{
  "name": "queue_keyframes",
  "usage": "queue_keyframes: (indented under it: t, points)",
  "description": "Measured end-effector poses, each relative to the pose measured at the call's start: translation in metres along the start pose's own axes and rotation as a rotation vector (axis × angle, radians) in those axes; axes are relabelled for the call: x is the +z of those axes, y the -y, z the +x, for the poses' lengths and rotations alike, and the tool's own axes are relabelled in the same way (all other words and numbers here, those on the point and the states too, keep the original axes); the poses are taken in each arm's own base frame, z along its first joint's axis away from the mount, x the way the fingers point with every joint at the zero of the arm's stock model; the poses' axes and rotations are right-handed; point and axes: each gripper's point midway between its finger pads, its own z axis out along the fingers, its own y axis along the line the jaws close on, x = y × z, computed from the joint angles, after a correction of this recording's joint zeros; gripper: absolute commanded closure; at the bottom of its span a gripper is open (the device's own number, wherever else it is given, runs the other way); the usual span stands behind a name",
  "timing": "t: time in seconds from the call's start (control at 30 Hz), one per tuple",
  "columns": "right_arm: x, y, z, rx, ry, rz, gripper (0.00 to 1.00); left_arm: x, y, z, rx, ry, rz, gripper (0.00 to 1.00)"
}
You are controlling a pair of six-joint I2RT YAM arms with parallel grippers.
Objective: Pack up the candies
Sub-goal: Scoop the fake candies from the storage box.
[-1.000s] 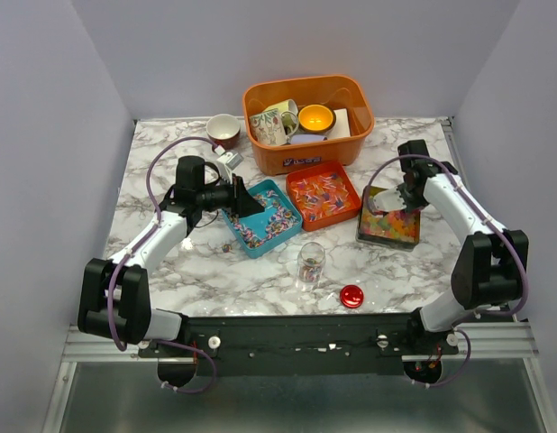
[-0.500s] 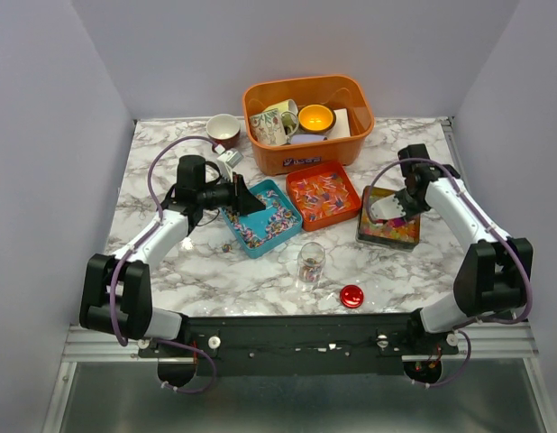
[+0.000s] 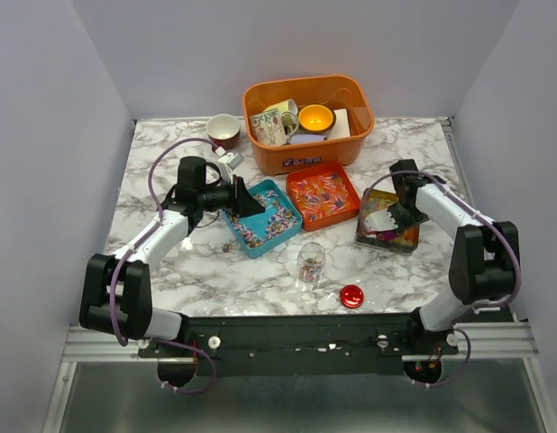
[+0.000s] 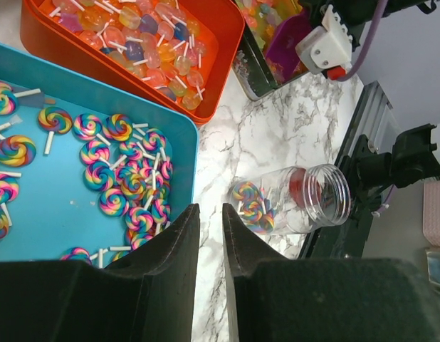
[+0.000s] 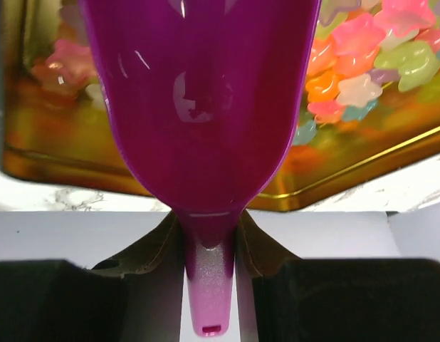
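The candies lie in three trays. Rainbow swirl pieces [image 4: 127, 185] fill the blue tray [image 3: 250, 251]. Small round lollipops [image 4: 142, 43] fill the orange tray [image 3: 351, 209]. Glossy jelly pieces [image 5: 369, 64] fill the gold-lined tray [image 3: 397, 240]. My right gripper [image 5: 209, 235] is shut on the handle of the purple scoop [image 5: 198, 92], held over the jelly tray; its bowl looks empty. My left gripper [image 4: 211, 214] hangs over the blue tray, jaws almost together, nothing between them. A clear jar [image 3: 309, 262] holds a few swirl candies.
A small round red lid [image 3: 351, 295] lies near the front edge, right of the jar. An orange bin [image 3: 307, 122] with mugs stands at the back. A dark red cup [image 3: 224, 130] stands left of it. One stray candy [image 3: 226, 245] lies on the marble.
My right gripper with the scoop has moved left and nearer, down over the jelly tray. The left arm has not moved.
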Motion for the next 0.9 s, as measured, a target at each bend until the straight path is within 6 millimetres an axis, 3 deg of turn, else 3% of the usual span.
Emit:
queue_keyframes:
  t: [0.17, 0.4, 0.7, 0.9]
  points:
    - [0.010, 0.014, -0.002, 0.025, 0.017, -0.012, 0.99, 0.000, -0.001, 0.002, -0.005, -0.005, -0.004, 0.71]
    - [0.023, 0.034, -0.020, 0.084, 0.083, -0.047, 0.99, 0.004, -0.009, 0.001, -0.015, -0.031, -0.017, 0.71]
    - [0.024, 0.032, -0.044, 0.100, 0.215, -0.048, 0.99, 0.003, -0.011, -0.010, 0.019, -0.052, -0.035, 0.71]
    - [0.020, 0.030, -0.072, 0.111, 0.386, -0.034, 0.99, -0.001, -0.013, -0.009, 0.038, -0.083, -0.050, 0.70]
